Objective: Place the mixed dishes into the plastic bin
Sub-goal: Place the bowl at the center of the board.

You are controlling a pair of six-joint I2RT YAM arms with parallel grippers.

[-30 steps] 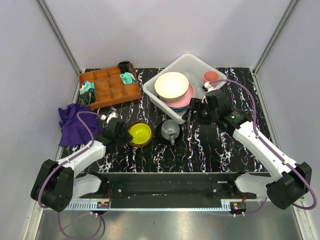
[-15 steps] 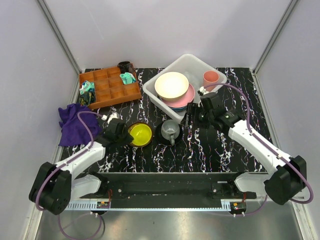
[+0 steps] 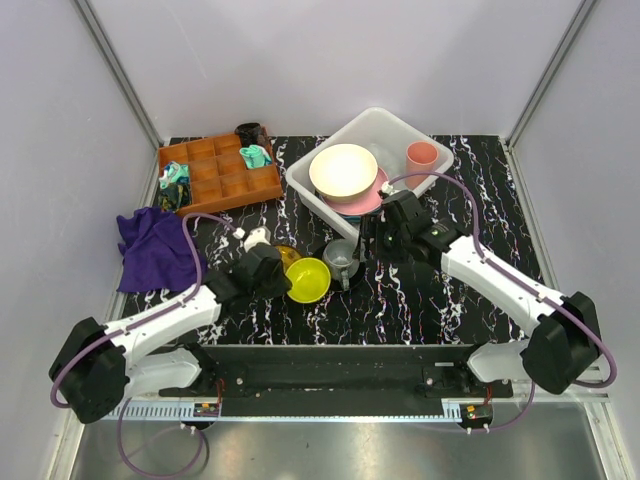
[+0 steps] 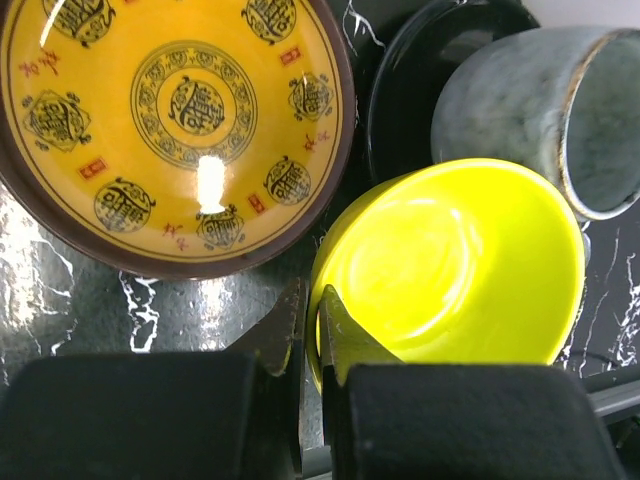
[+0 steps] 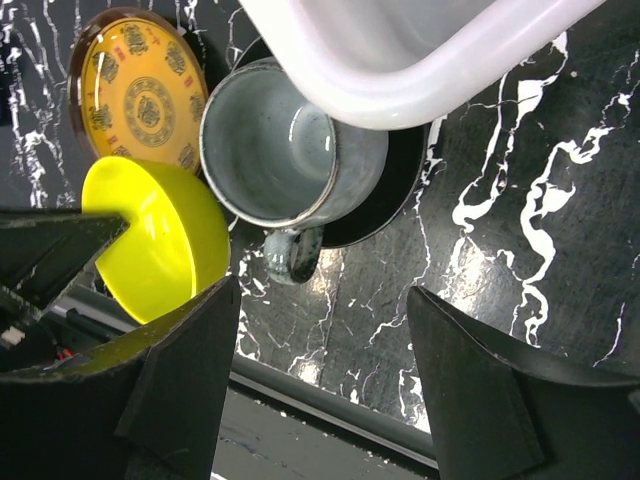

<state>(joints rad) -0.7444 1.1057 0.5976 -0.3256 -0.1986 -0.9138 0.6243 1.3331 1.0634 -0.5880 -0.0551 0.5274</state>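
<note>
My left gripper (image 3: 288, 279) is shut on the near rim of the small yellow bowl (image 3: 309, 280), holding it tilted just above the table; the left wrist view shows the rim pinched between the fingers (image 4: 312, 305) (image 4: 450, 265). A yellow patterned dish with a brown rim (image 3: 284, 256) (image 4: 170, 130) lies beside it. The grey mug (image 3: 342, 258) (image 5: 285, 150) stands on the black saucer (image 3: 352, 280) (image 5: 385, 205). My right gripper (image 3: 370, 236) (image 5: 325, 370) is open, above and right of the mug. The plastic bin (image 3: 385, 125) (image 5: 420, 55) holds the cream bowl (image 3: 343, 170), stacked plates (image 3: 372, 200) and the pink cup (image 3: 421, 155).
A brown wooden compartment tray (image 3: 220, 175) with small items stands at the back left, a black object (image 3: 248, 131) behind it. A purple cloth (image 3: 150, 248) lies at the left edge. The bin's near corner overhangs the saucer.
My left gripper has lifted the yellow bowl off the patterned dish and carried it right, toward the mug. My right gripper has come down beside the bin's near corner.
</note>
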